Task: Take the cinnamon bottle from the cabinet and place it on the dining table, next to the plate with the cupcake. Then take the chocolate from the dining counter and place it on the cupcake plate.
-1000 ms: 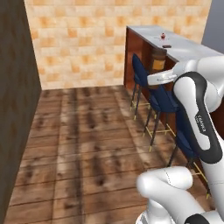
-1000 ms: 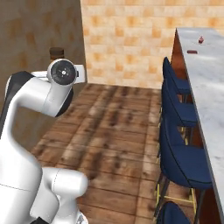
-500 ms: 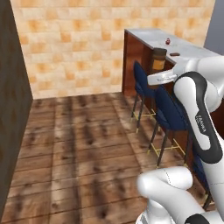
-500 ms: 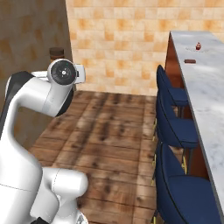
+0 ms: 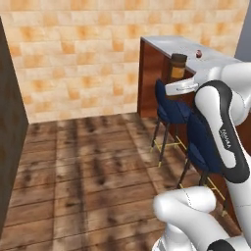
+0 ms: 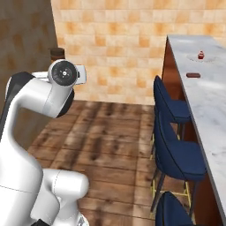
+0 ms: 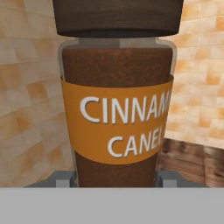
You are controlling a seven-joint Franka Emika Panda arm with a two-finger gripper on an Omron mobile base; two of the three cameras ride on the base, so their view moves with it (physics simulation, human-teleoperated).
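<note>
Right now my gripper (image 7: 118, 181) is clamped on the cinnamon bottle (image 7: 117, 109), upright, carried in the air short of the dining table (image 6: 207, 95). Plate (image 6: 204, 58) w/ the cupcake (image 6: 201, 54) sits toward the slab's far end; chocolate (image 6: 193, 75) lies just nearer, apart from it. Risks: bottle fills my hand cam, so I can't judge clearance; blue stools (image 6: 173, 106) line the table's edge, and a low swing could clip them or the slab's rim. Releasing too close might nudge the cupcake plate.
</note>
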